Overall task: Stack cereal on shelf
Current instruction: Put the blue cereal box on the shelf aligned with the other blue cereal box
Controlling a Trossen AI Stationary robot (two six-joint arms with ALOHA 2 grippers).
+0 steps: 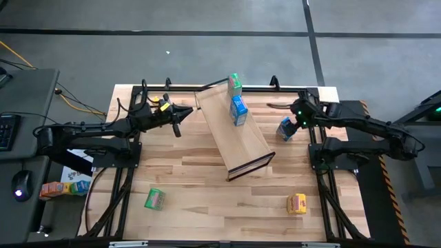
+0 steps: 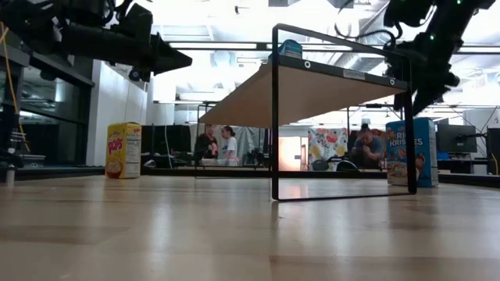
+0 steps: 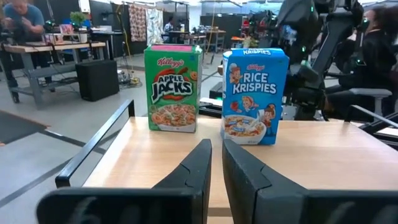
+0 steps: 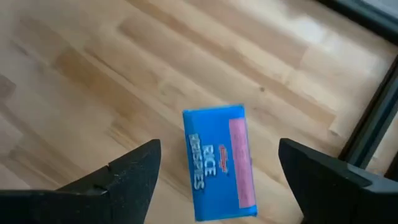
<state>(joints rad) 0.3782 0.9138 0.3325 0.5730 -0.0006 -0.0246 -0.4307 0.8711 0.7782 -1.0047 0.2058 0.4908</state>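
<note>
1. Currently the shelf (image 1: 234,134), a long light-wood board with a thin dark frame at its near end, lies slantwise across the middle of the worktop (image 1: 207,193). The low view shows the board standing level on frames at both ends.
2. Two cereal boxes stand upright on the far part of the shelf, side by side: a green Apple Jacks box (image 3: 173,87) and a blue Rice Krispies box (image 3: 255,94). The Apple Jacks box sits farther back than the Rice Krispies box.
3. Left hand (image 1: 176,124): held above the worktop just beside the far end of the shelf, aimed across the board at the two boxes. Its fingers (image 3: 189,180) are nearly together, a narrow slit between them, nothing in it. Clenched, empty.
4. Right hand (image 1: 295,122): over the far right part of the worktop, pointing down. Its fingers (image 4: 124,180) are spread wide, released.
5. A second blue Rice Krispies box (image 4: 219,160) stands on the worktop right below the right hand, between the spread fingers in the wrist view, neither finger touching it. In the low view it stands upright beside the shelf frame.
6. A green box (image 1: 154,199) lies on the near left of the worktop, well apart from the shelf.
7. A yellow box (image 1: 297,203) lies on the near right of the worktop; the low view shows another yellow box, Corn Pops, at the far left.
8. People sit and stand in the room behind the worktop.
</note>
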